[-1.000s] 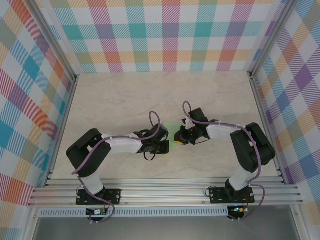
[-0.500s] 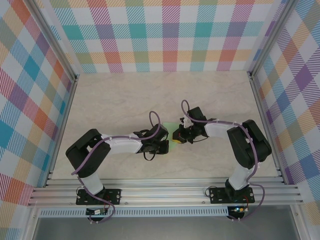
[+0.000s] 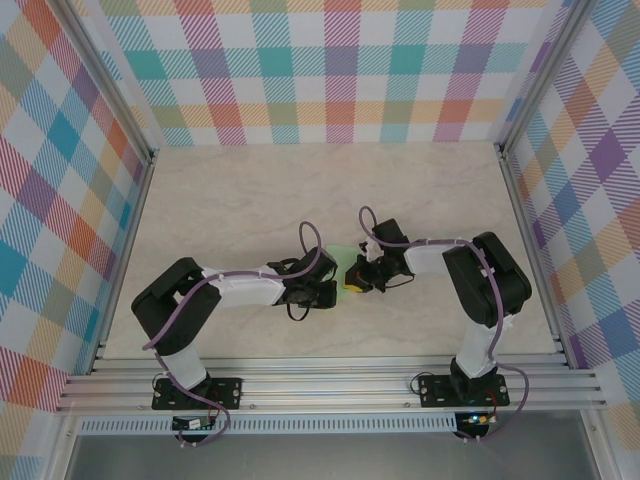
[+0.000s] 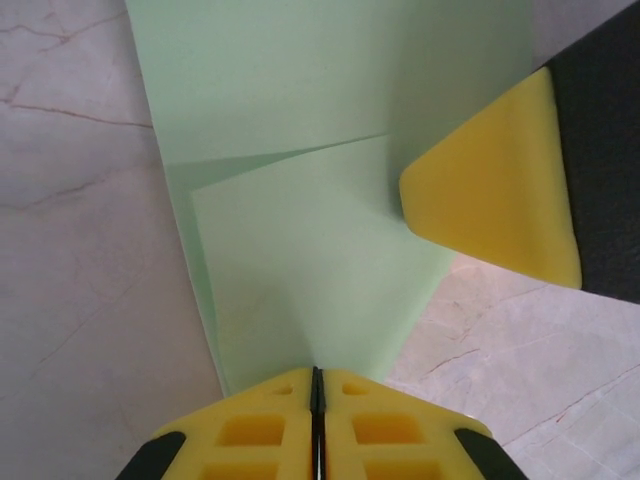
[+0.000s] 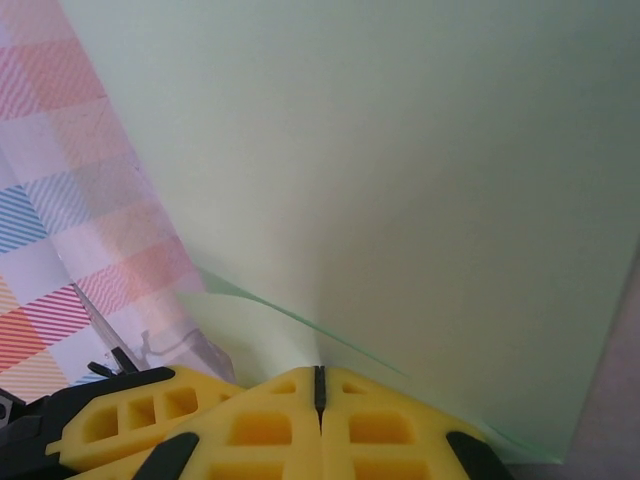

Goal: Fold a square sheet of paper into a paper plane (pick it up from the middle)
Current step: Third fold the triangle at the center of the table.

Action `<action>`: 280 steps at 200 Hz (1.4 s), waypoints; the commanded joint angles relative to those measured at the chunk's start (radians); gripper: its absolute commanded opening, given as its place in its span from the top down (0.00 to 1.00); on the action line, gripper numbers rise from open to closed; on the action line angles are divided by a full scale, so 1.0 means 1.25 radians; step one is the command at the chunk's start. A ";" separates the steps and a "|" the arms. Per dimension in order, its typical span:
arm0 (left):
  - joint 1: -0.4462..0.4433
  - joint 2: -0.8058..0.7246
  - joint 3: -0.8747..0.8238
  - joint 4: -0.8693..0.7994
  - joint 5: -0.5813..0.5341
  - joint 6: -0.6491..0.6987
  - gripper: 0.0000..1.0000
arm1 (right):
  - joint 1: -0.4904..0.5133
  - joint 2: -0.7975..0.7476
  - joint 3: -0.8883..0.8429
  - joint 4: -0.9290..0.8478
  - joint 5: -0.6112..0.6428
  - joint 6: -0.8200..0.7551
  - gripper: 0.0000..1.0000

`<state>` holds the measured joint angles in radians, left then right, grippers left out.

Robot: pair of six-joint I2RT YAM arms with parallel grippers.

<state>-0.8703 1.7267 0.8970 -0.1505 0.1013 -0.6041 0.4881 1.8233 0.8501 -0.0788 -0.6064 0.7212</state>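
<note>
Seemingly, creased paper (image 4: pixel 300 150) in left tool (image 4: pixel 316 375)

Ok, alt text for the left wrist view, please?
The left gripper pinches the folded pale-green sheet of paper at its near edge, jaws nearly shut. The right gripper's yellow pad overlaps the sheet's right edge, above the marble table.

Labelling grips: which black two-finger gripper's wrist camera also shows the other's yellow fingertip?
The left gripper: beside its own jaws, nearly shut on the pale-green paper sheet, the right gripper's yellow fingertip appears.
</note>
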 commanded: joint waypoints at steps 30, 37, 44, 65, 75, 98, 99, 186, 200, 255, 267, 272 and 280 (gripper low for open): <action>-0.003 -0.077 0.010 -0.068 -0.006 0.003 0.82 | 0.003 0.026 -0.041 -0.002 0.050 0.003 1.00; -0.004 -0.089 0.010 -0.059 0.000 -0.004 0.82 | 0.003 0.026 -0.040 -0.003 0.051 0.003 1.00; -0.003 -0.095 0.010 -0.051 0.012 -0.010 0.81 | 0.003 0.026 -0.040 -0.004 0.053 0.005 1.00; -0.003 -0.094 0.014 -0.023 0.048 -0.020 0.83 | 0.003 0.026 -0.039 -0.008 0.058 0.006 1.00; -0.003 -0.088 0.006 0.008 0.070 -0.032 0.84 | 0.003 0.027 -0.036 -0.011 0.058 0.006 1.00; -0.004 -0.048 0.010 0.033 0.093 -0.042 0.84 | 0.004 0.030 -0.030 -0.019 0.059 0.004 1.00; -0.004 -0.045 0.010 0.033 0.093 -0.043 0.85 | 0.004 0.030 -0.030 -0.019 0.059 0.003 1.00; 0.006 -0.014 -0.108 0.070 0.073 -0.111 0.89 | 0.004 0.035 -0.024 -0.043 0.069 -0.009 1.00; 0.006 -0.033 -0.135 0.065 0.071 -0.118 0.89 | 0.003 0.036 -0.024 -0.045 0.071 -0.009 1.00; 0.006 -0.111 -0.211 0.057 0.081 -0.130 0.89 | 0.003 0.034 -0.025 -0.050 0.077 -0.006 1.00; 0.006 -0.126 -0.217 0.051 0.082 -0.127 0.89 | 0.003 0.033 -0.025 -0.049 0.077 -0.003 1.00; 0.006 -0.133 -0.217 0.048 0.083 -0.124 0.88 | 0.003 0.032 -0.026 -0.048 0.076 -0.003 1.00; 0.007 -0.145 -0.217 0.047 0.087 -0.121 0.88 | 0.003 0.033 -0.026 -0.047 0.076 -0.002 1.00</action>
<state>-0.8665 1.5822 0.6582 0.0418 0.1932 -0.7559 0.4911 1.8229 0.8371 -0.0532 -0.6094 0.7216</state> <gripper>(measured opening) 0.113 0.044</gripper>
